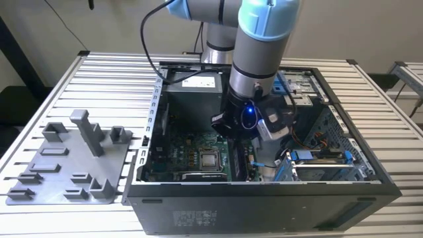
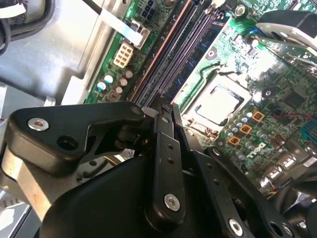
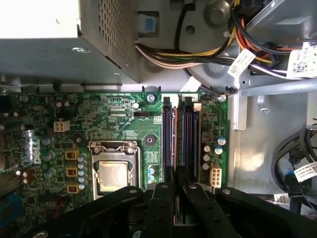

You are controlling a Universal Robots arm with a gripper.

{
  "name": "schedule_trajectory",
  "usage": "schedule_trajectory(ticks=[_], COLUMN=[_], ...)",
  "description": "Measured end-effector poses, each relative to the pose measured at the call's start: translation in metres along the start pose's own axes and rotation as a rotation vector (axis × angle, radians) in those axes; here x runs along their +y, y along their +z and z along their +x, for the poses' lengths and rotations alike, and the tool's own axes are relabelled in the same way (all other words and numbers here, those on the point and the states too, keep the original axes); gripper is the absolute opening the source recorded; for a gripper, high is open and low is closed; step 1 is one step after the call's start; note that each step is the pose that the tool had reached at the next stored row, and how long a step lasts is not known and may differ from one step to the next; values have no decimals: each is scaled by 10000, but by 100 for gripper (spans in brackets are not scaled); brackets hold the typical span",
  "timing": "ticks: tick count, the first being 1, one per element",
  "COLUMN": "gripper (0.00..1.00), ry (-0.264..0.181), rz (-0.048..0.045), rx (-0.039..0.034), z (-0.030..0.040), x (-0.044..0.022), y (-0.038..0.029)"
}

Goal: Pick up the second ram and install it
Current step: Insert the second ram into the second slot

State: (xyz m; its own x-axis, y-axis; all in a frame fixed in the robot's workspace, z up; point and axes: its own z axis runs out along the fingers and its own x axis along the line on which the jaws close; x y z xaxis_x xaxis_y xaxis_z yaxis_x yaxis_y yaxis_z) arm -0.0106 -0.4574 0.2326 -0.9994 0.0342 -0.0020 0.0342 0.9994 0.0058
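Tight quarters inside the open black metal computer case (image 1: 264, 208), grey power supply box (image 1: 198, 91) close by. Grey-and-blue robot arm (image 1: 258, 64) reaching steeply down over the green motherboard (image 3: 124, 124). Black gripper (image 3: 177, 186) low over the memory slots, fingers almost closed. Second ram (image 3: 186, 134), a long dark stick, on edge in the slots, running out from the gripper's tip.

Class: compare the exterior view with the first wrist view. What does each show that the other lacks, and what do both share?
Exterior view alone: the grey holder tray on the slatted table and the arm reaching into the computer case.
First wrist view alone: the bundle of coloured wires and the white connector beside the memory slots.
Both: the green motherboard and the CPU socket.
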Motion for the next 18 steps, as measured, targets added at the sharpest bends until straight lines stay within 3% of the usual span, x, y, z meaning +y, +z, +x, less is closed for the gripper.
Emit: schedule_trajectory(ticks=[18], gripper=[14], ry=[120], rz=[2], rx=[0], z=[-1], x=[-22], y=[59])
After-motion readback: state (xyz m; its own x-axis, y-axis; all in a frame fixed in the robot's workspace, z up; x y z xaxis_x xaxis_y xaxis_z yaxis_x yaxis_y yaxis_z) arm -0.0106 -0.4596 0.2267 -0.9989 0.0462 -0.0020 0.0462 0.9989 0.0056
